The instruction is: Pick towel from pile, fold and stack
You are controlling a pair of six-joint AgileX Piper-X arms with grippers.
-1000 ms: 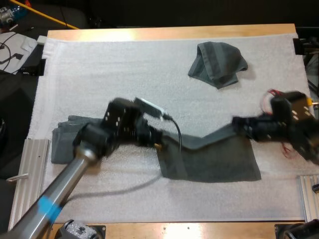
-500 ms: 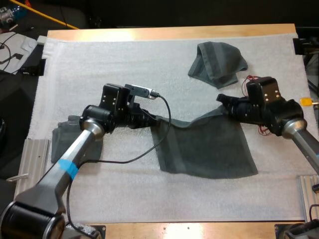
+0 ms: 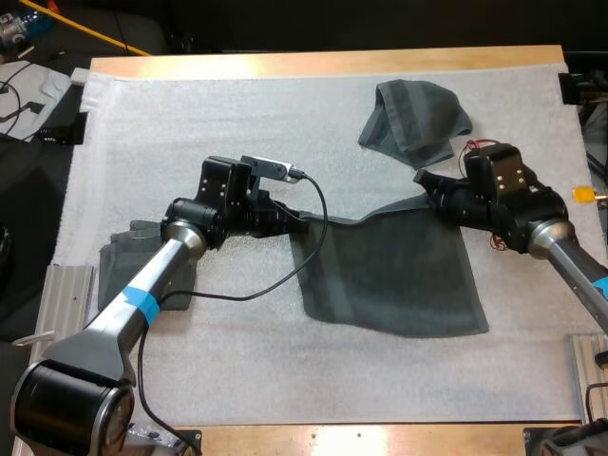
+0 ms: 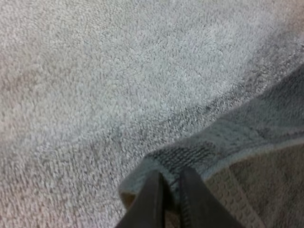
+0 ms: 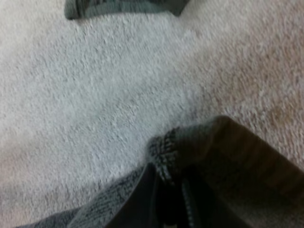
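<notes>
A dark grey-green towel (image 3: 394, 275) lies spread on the white mat at centre right, its far edge lifted between my two grippers. My left gripper (image 3: 296, 222) is shut on the towel's far left corner (image 4: 178, 159). My right gripper (image 3: 425, 182) is shut on the far right corner (image 5: 164, 152). A crumpled towel (image 3: 416, 119) sits farther back on the mat, its edge (image 5: 123, 7) also seen beyond my right gripper. A folded stack (image 3: 123, 275) lies at the mat's left side, partly under my left arm.
The white mat (image 3: 237, 114) covers most of the wooden table. Metal rails (image 3: 52, 332) flank the mat at the near left and near right (image 3: 591, 375). Open mat lies between the spread towel and the far edge.
Both grippers have carried the towel's far edge away from the front of the table, pulling it out flat. The left arm moved back; the right gripper moved back toward the crumpled towel.
</notes>
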